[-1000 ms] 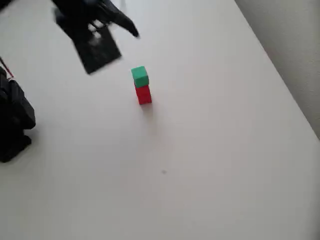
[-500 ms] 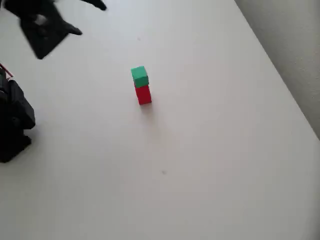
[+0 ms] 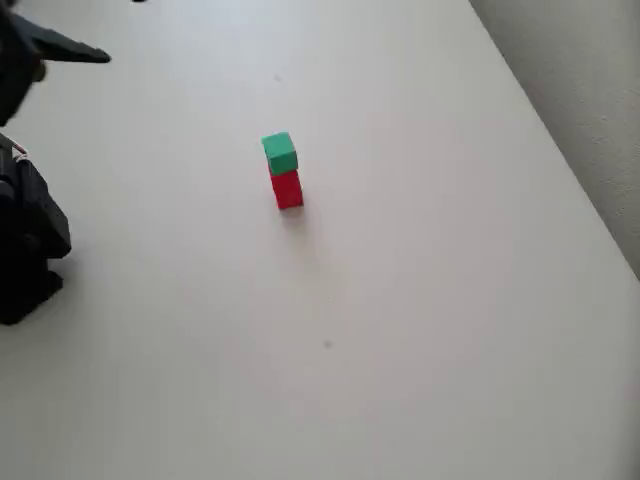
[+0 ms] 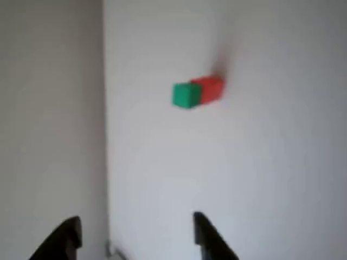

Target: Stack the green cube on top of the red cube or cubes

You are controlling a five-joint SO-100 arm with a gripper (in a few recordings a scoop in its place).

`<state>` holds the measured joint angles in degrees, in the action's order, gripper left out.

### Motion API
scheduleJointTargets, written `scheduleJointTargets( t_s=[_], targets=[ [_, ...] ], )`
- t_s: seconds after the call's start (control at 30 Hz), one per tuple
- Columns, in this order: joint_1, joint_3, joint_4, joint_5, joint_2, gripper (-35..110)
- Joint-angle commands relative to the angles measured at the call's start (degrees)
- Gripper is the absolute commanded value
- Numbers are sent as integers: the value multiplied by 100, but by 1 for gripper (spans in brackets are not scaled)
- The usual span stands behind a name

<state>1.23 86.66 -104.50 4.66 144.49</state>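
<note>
Overhead view: unmarked green cube (image 3: 280,153) atop red cube (image 3: 287,189).

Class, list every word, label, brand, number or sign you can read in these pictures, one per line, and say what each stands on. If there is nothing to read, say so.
There are none: no readable text.
The green cube is plain.
The red cube beneath it is plain.
The table carries no print.
The black fingers show no label; the wrist view is blurred.

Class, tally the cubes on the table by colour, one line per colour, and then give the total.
green cube: 1
red cube: 1
Total: 2
</note>
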Motion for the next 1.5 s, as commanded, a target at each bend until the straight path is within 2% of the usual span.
scheduleJointTargets(
  t_s=[0.0, 0.47, 1.03, 1.23, 1.47],
  targets=[
    [-70, 123, 79, 88, 378, 25],
    [-70, 492, 114, 114, 844, 25],
    [-545, 4562, 2839, 316, 2479, 22],
    [-642, 5458, 3296, 334, 2689, 18],
    [-686, 6346, 3516, 334, 3190, 3]
  ],
)
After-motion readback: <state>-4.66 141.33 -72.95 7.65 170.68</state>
